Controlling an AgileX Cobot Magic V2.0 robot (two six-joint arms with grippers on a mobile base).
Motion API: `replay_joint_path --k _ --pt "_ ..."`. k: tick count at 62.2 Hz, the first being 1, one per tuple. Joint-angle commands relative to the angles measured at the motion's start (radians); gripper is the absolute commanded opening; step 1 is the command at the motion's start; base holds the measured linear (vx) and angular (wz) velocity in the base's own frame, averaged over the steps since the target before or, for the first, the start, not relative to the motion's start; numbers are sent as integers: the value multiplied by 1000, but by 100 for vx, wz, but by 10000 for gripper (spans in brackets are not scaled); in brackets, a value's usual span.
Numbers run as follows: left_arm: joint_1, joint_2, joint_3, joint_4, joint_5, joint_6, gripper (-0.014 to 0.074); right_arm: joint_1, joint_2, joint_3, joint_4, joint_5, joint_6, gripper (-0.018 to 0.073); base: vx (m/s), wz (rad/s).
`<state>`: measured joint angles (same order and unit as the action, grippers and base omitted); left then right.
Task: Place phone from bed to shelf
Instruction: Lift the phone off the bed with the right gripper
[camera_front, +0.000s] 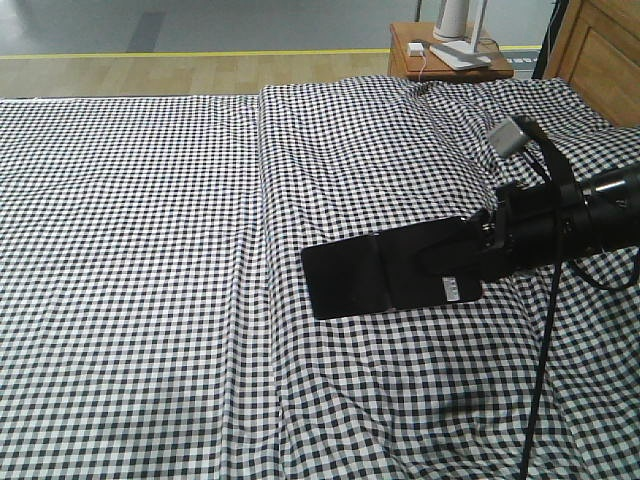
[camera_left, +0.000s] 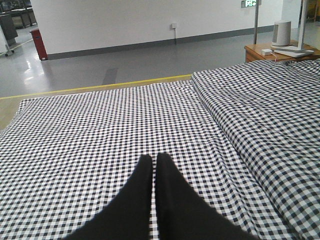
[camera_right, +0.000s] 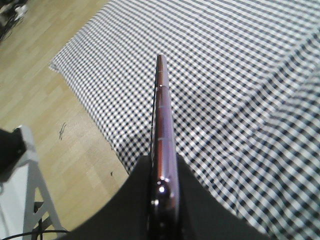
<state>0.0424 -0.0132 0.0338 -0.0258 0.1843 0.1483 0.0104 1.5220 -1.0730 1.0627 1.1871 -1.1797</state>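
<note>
The phone (camera_front: 350, 275), a thin glossy black slab with a small white sticker near its right end, is held tilted over the gingham bed (camera_front: 130, 250). Whether it touches the sheet I cannot tell. My right gripper (camera_front: 455, 262) comes in from the right and is shut on the phone's right end. The right wrist view shows the phone (camera_right: 162, 115) edge-on, with its pinkish-silver rim pinched in my right gripper (camera_right: 161, 161). My left gripper (camera_left: 154, 158) hovers shut and empty over the bed (camera_left: 100, 125). The shelf is out of view.
A small brown bedside table (camera_front: 450, 60) with white objects stands beyond the bed's far right corner, beside a light wooden panel (camera_front: 600, 50). The sheet rises over a hump (camera_front: 380, 140) on the right half. Wood floor (camera_right: 45, 100) and a white stand (camera_right: 20, 190) lie past the bed's edge.
</note>
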Motion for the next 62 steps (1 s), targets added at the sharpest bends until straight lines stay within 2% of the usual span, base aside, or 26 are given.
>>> replay_joint_path --k 1,17,27,62 --pt "-4 -13 -21 -9 -72 -6 1 52 -94 -22 74 101 21 -3 0 0" --pt "-4 -13 -21 -9 -72 -6 1 189 -199 -22 73 101 76 -3 0 0" --pt "-4 -13 -21 -9 -72 -6 1 242 -246 -22 73 100 76 -3 0 0" --pt "-4 -13 -21 -9 -72 -6 1 255 -274 -22 74 100 76 -2 0 0"
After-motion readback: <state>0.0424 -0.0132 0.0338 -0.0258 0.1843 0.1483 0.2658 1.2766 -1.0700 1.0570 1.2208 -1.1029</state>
